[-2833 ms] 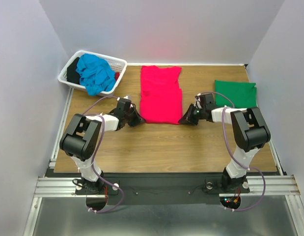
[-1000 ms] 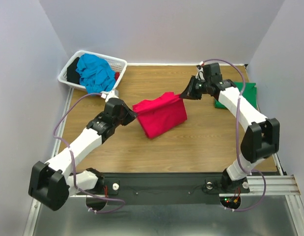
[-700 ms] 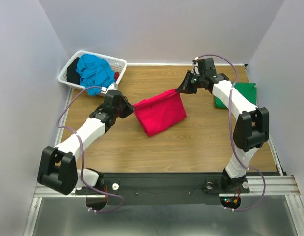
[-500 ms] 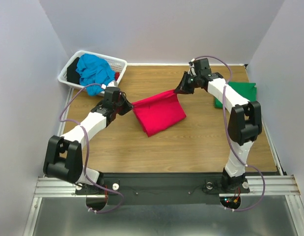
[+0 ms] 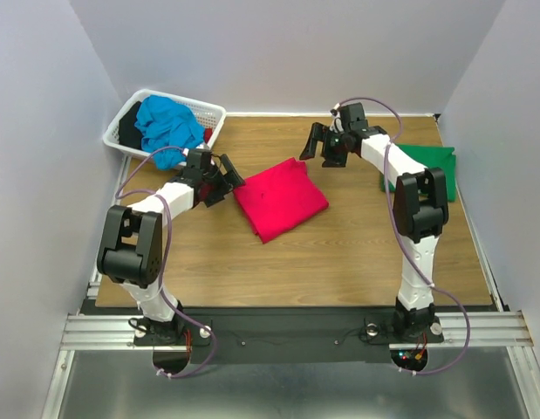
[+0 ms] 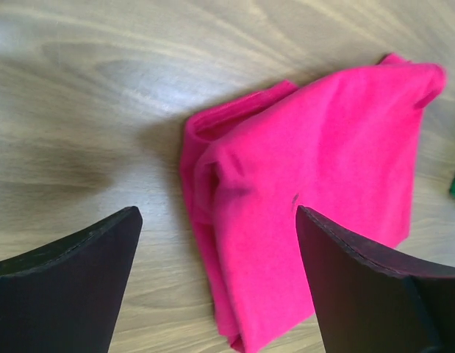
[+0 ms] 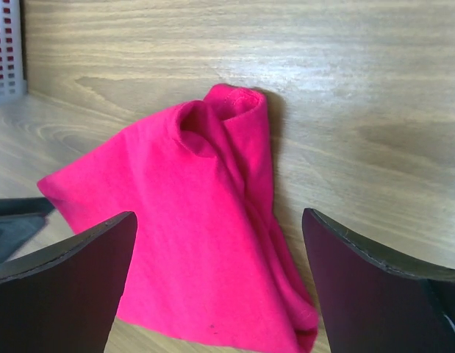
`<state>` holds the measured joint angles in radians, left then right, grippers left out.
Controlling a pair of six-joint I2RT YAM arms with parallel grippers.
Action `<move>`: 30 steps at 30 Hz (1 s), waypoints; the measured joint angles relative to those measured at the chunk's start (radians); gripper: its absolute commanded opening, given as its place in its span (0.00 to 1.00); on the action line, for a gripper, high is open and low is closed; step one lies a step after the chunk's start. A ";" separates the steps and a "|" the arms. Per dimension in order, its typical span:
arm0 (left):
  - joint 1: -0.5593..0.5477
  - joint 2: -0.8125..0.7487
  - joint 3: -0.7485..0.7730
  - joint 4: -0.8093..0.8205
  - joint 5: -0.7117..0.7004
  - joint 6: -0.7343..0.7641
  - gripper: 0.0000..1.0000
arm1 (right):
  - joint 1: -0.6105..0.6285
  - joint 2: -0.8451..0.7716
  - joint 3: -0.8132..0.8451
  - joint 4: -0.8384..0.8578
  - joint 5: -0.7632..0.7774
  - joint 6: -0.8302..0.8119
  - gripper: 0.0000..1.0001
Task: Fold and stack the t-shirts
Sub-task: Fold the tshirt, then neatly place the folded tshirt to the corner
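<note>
The crimson-pink t-shirt (image 5: 279, 199) lies folded and askew on the wooden table, free of both grippers. My left gripper (image 5: 227, 178) stands open just off its left corner. In the left wrist view the shirt (image 6: 315, 169) lies below and between the wide-spread fingers (image 6: 80, 279). My right gripper (image 5: 317, 145) is open a little above the shirt's far corner; the right wrist view shows the shirt (image 7: 176, 191) beneath its parted fingers (image 7: 374, 287). A folded green t-shirt (image 5: 423, 165) lies at the right. A turquoise-blue t-shirt (image 5: 169, 129) is bunched in the basket.
The white lattice laundry basket (image 5: 210, 111) stands at the back left corner, with dark cloth (image 5: 130, 136) beside the blue tee in it. Grey walls close in the table on three sides. The right arm's forearm passes over the green shirt's left edge.
Both grippers have gone from shut on the pink shirt's far corners to open. The shirt, held stretched and lifted before, has dropped flat onto the table.
</note>
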<state>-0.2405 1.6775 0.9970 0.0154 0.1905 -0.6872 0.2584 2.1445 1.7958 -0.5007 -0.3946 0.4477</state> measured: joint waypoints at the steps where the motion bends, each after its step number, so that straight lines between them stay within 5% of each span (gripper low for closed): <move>1: 0.000 -0.006 0.005 0.000 0.001 0.001 0.98 | -0.002 -0.002 0.000 0.001 -0.002 -0.017 1.00; 12: 0.000 -0.168 0.008 0.007 -0.011 0.019 0.98 | 0.023 -0.084 -0.111 0.007 0.001 -0.230 1.00; 19: 0.000 -0.061 -0.007 0.011 -0.012 0.028 0.79 | 0.048 -0.067 -0.122 0.008 0.011 -0.266 0.95; 23: 0.000 0.027 -0.006 0.011 -0.011 0.029 0.54 | 0.051 -0.030 -0.122 0.009 0.010 -0.268 0.89; 30: 0.000 0.111 0.017 0.012 -0.008 0.035 0.41 | 0.058 0.029 -0.128 0.012 0.008 -0.269 0.76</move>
<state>-0.2405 1.7882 1.0138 0.0277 0.1825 -0.6521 0.3161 2.1738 1.6676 -0.4885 -0.3862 0.1791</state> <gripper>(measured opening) 0.428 0.839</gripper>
